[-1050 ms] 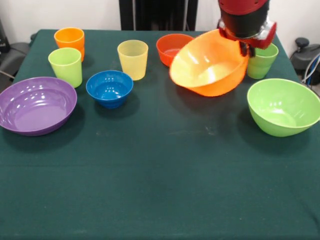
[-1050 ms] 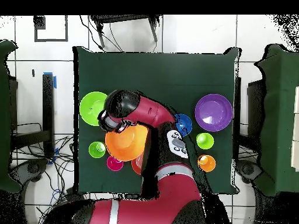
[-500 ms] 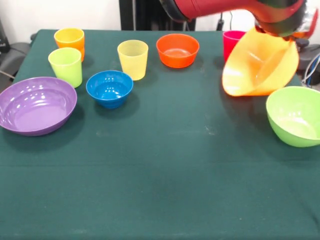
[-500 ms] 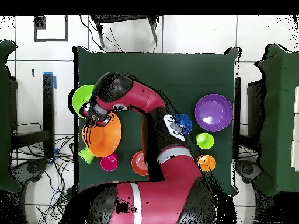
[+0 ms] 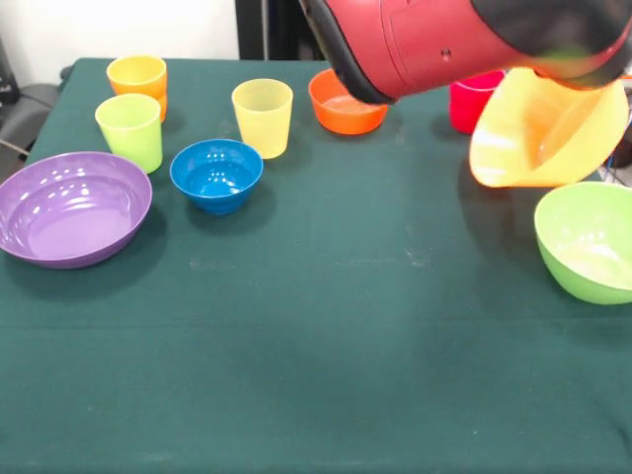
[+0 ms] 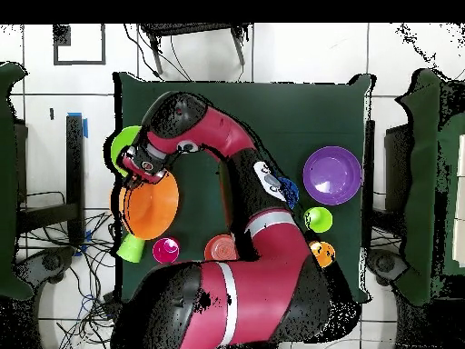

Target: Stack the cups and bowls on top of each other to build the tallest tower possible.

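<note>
One large orange-yellow bowl (image 5: pixel 549 128) is carried off the table, tilted steeply on its rim, mouth turned toward the table's middle. It hangs at about 3 o'clock in the front view, just above the large green bowl (image 5: pixel 590 240), which sits on the green cloth (image 5: pixel 326 336) below it.

My arm (image 5: pixel 434 39) sweeps across the top of the front view, its red shell hiding part of the red-orange bowl (image 5: pixel 346 107) at 12 o'clock. Seen from overhead, my arm (image 6: pixel 222 150) rises from the base at 6 o'clock, bends at the elbow and reaches out to 9 o'clock, where my pincer (image 6: pixel 138 169) meets the orange-yellow bowl's (image 6: pixel 148 205) rim. The bowl hangs from that point, so I report the pincer clamped on its rim; the fingers themselves are hidden by the wrist.

Red cup (image 5: pixel 475 99) stands just behind the carried bowl. At 10 o'clock in the front view stand the orange cup (image 5: pixel 138 81), lime green cup (image 5: pixel 130 130) and yellow cup (image 5: pixel 263 117). Small blue bowl (image 5: pixel 216 174) sits beside the purple bowl (image 5: pixel 69 205) at 9 o'clock. No two items are stacked.
</note>
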